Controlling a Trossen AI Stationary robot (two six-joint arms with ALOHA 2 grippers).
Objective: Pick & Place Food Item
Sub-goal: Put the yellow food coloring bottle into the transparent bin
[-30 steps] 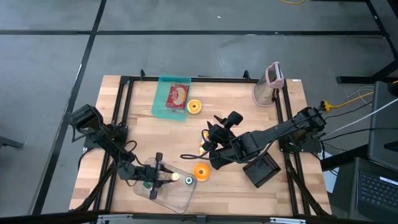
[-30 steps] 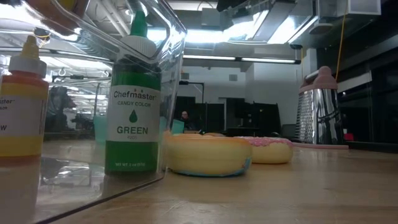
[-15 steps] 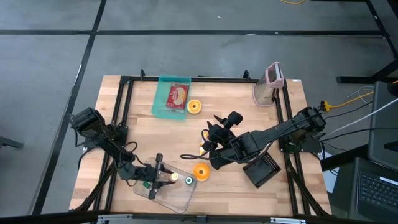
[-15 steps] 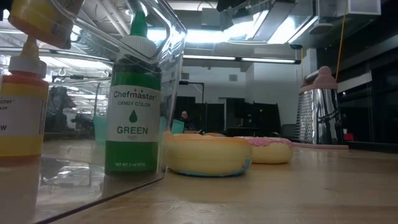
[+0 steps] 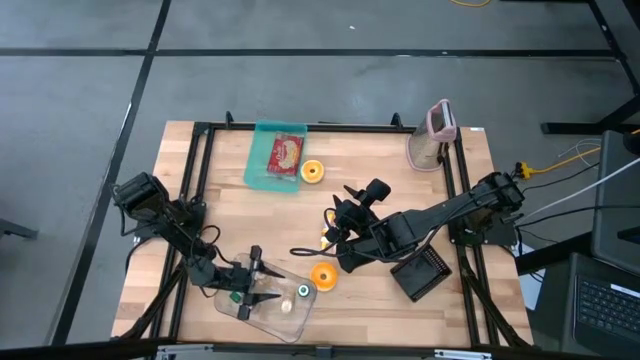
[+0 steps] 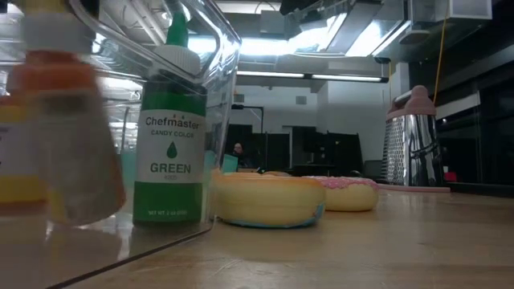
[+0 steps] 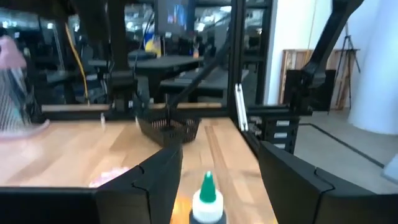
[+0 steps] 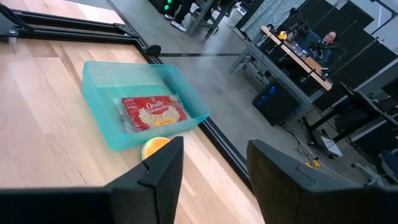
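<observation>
A clear plastic container (image 5: pixel 275 312) sits at the table's front left. In it stands a green food-colouring bottle (image 6: pixel 171 136), also seen from above (image 5: pixel 303 291). Beside it are a yellow bottle (image 6: pixel 12 152) and another pale bottle (image 5: pixel 285 306), which the low view shows blurred (image 6: pixel 68 128). My left gripper (image 5: pixel 262 285) is level over the container and open. The green bottle's tip (image 7: pixel 207 194) shows beyond its fingers. My right gripper (image 5: pixel 335 222) hangs open above mid-table, holding nothing. It faces a teal bin (image 8: pixel 146 106) that holds a popcorn bag.
A yellow donut (image 6: pixel 269 201) and a pink one (image 6: pixel 351 193) lie right of the container. An orange donut (image 5: pixel 322 276) lies by its far right corner and another (image 5: pixel 312 171) beside the teal bin (image 5: pixel 275 158). A grater (image 5: pixel 432 135) stands far right. A black basket (image 5: pixel 420 272) lies under the right arm.
My left gripper has opened and let go of the pale yellow bottle that it held above the clear container. The bottle has dropped down into the container next to the other bottles and shows blurred in the low view.
</observation>
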